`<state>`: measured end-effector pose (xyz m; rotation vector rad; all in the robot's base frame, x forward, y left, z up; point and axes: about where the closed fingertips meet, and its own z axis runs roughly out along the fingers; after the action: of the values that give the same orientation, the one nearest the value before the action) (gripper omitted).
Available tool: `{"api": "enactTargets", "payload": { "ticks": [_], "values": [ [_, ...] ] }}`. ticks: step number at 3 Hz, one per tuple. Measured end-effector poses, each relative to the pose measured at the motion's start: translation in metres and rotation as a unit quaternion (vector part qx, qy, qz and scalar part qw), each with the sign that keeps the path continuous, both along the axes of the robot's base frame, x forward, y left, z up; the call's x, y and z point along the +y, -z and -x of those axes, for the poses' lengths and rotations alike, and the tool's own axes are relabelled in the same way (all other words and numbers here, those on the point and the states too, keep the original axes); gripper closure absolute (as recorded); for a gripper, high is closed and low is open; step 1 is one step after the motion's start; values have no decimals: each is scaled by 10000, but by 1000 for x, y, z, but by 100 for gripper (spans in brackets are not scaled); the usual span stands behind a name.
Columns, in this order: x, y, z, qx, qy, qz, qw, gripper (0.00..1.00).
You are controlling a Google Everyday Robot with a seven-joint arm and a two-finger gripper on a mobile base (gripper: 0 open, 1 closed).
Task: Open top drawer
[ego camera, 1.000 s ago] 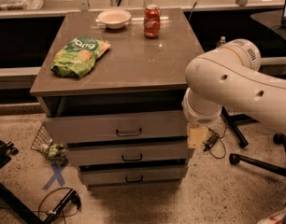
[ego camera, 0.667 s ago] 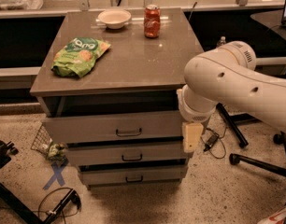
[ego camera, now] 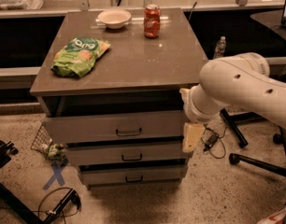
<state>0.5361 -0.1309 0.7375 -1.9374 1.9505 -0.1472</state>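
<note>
The top drawer [ego camera: 87, 126] is the widest grey front right under the grey counter top, with a small black bar handle [ego camera: 128, 133] at its centre. Its front stands a little proud of the two narrower drawer fronts below. My gripper [ego camera: 191, 137] hangs from the big white arm [ego camera: 236, 90] at the right end of the top drawer, level with its lower edge and right of the handle. It holds nothing that I can see.
On the counter top [ego camera: 147, 59] lie a green snack bag [ego camera: 79, 55], a white bowl [ego camera: 114, 18] and a red soda can [ego camera: 152, 21]. A chair base [ego camera: 248, 146] and cables are on the floor at right, and a wire basket [ego camera: 47, 141] at left.
My arm and gripper have moved only slightly, still at the right end of the top drawer. The drawers have not moved.
</note>
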Motion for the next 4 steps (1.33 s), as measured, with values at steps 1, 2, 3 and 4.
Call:
{"api": "enactTargets", "payload": {
  "ticks": [1,2,3,4],
  "values": [
    [-11,9,5,-8,139,-549,9984,0],
    [-10,22,3,-30,144,-1184,9929,0],
    [0,34,1,-54,64,-1409,9900,0],
    [2,35,0,-63,52,-1417,9899,0]
  ]
}}
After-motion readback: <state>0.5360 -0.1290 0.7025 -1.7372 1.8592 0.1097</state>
